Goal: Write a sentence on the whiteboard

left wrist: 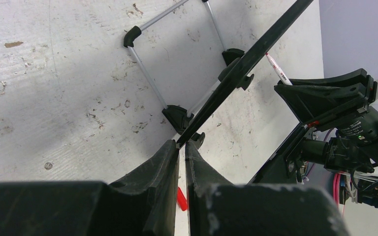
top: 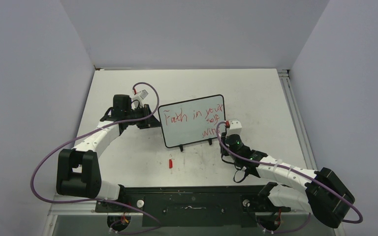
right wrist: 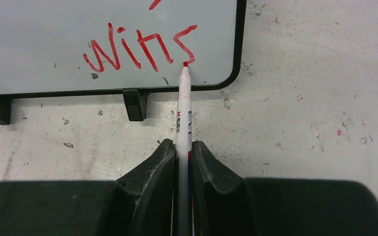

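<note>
The whiteboard (top: 184, 135) stands upright mid-table on two black feet. It carries the red sentence (top: 193, 114) in slanting lines. My left gripper (top: 153, 120) is shut on the board's left edge; in the left wrist view my left gripper (left wrist: 182, 144) pinches the black frame (left wrist: 241, 64), seen edge-on. My right gripper (top: 221, 134) is shut on a white marker (right wrist: 183, 103). The marker's red tip touches the end of the word "wins" (right wrist: 138, 49) near the board's lower right corner (right wrist: 229, 78). In the right wrist view my right gripper (right wrist: 182, 143) is just in front of a board foot (right wrist: 137, 104).
A small red marker cap (top: 171, 163) lies on the scuffed tabletop in front of the board and shows between the left fingers (left wrist: 181, 199). A metal wire stand (left wrist: 145, 71) props the board from behind. Walls enclose the table on the left, back and right.
</note>
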You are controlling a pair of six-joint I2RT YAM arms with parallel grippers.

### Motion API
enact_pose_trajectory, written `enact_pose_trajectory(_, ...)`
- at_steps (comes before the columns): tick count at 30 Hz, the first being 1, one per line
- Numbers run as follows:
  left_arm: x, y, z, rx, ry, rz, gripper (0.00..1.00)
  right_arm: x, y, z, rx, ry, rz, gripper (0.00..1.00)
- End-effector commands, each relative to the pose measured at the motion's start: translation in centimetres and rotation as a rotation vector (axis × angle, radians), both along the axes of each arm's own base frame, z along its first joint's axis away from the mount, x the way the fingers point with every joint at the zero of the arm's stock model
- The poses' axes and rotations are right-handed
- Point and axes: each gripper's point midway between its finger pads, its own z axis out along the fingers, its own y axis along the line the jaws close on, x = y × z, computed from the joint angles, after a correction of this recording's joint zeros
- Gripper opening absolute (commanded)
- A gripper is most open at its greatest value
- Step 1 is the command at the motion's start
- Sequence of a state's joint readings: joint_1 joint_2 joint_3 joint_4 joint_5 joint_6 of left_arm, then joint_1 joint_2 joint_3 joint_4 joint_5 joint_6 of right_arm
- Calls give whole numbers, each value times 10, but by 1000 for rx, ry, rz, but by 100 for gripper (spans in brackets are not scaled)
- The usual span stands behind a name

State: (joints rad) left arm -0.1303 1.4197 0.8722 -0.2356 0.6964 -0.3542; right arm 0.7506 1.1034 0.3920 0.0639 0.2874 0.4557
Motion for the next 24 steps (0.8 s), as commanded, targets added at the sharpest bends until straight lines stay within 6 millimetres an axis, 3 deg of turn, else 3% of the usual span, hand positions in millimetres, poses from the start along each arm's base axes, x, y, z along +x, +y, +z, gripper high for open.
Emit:
enact_pose_trajectory(1,9,-2,25,-10,-98,-15,9,0,7,5,17,-23,28,5)
enact_pose_trajectory(10,10,-2,25,-9,-101,-14,9,0,9,8,14,-34,33,5)
enact_pose_trajectory(18,10,-2,25,-9,-99,-15,9,-1,-3,32,30,-97,-11,5)
enact_pose_trajectory(24,9,-2,25,-10,-98,-15,9,-5,-13,21,-5,-63,-50,5)
